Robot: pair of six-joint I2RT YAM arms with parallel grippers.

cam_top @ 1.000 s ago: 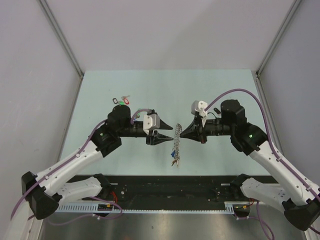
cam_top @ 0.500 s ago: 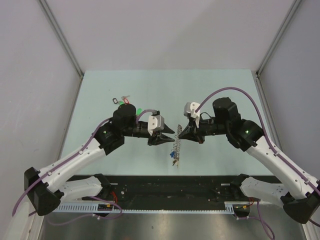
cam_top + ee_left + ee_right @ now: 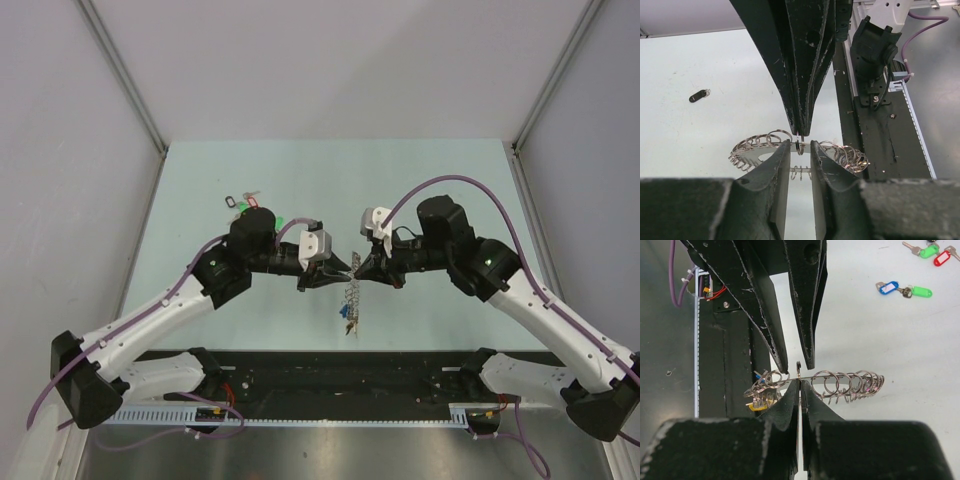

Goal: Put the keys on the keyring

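The right gripper [image 3: 799, 386] is pinching one thin loop of the keyring [image 3: 850, 382] between its pressed-together fingers. The ring is hanging down from it above the middle of the table [image 3: 200, 180], with what seem to be tagged keys [image 3: 759, 402], yellow and blue, dangling at its lower end. The left gripper [image 3: 800, 150] is facing it tip to tip, its fingers standing apart, one on each side of that same loop, gripping nothing. The loose keys [image 3: 902, 289] are lying on the back left part of the table, with a black-tagged one on the right part. The danger here, I think, is coming from how small the loop is. If the left fingers come together a little off the wire, they may push it sideways out of the right pinch, and the floppy ring would drop. The two pairs of tips are also very near each other, so they may collide or jam. Too strong a pull could bend the loop.
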